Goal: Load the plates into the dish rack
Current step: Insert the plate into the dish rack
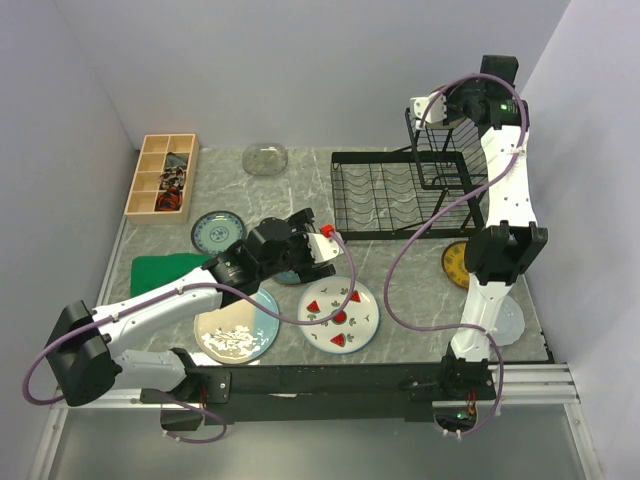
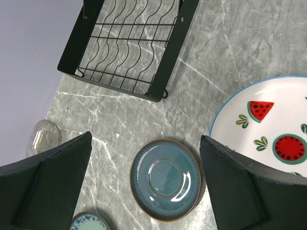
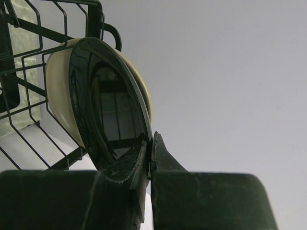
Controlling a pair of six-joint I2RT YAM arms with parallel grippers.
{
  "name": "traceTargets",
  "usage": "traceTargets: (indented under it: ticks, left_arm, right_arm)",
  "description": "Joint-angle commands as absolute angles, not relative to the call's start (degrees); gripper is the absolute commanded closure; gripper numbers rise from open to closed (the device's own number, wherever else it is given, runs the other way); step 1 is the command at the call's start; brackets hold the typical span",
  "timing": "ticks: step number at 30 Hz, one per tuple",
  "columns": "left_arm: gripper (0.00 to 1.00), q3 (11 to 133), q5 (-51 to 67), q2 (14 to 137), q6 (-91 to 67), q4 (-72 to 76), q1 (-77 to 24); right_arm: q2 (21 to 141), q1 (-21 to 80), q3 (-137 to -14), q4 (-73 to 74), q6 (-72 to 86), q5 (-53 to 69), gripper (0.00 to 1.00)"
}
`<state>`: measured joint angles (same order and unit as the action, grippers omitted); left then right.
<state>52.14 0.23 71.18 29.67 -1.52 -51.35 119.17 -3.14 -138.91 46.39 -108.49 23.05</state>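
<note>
1. Glaze probably makes the black plate slick, stiff and breakable; the right claw pinches its thin rim, holding it on edge at the upper basket of the dish rack.
2. The left claw hangs spread wide above the slate-blue plate, which lies flat on the table; only its raised rim likely offers a hold.

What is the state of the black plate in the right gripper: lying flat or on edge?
On edge: the black plate stands upright, its rim pinched by the right gripper.
</note>
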Motion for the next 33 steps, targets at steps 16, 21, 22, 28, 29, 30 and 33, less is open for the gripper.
traceTargets:
  ticks: [16,21,22,28,29,30,33]
  left_arm:
    - [0.01,52.82,1.76,70.58,29.00,0.18,-51.59]
    - [0.01,52.65,1.67,70.49,29.09,0.18,-51.59]
    - [0.01,52.73,1.76,70.49,29.00,0.18,-51.59]
    - [0.01,52.65,1.85,70.49,29.00,0.18,-51.59]
    - [0.01,52.73,1.76,70.49,29.09,0.18,-51.59]
    - [0.01,52.65,1.84,70.49,29.00,0.18,-51.59]
    - [0.01,52.73,1.85,70.58,28.92,0.18,-51.59]
  right_arm:
    - [118.92,-2.55,-138.08,47.20,-112.23,22.85,1.00]
    - [119.18,-2.64,-138.25,47.72,-112.59,22.59,1.00]
    - [119.09,-2.64,-138.16,47.90,-112.59,22.50,1.00]
    - [119.18,-2.72,-137.63,47.20,-112.50,22.06,1.00]
    - [119.27,-2.72,-137.64,47.28,-112.67,21.97,1.00]
    - [119.27,-2.72,-137.64,47.29,-112.59,22.06,1.00]
    - [119.09,-2.64,-137.37,47.20,-112.33,22.15,1.00]
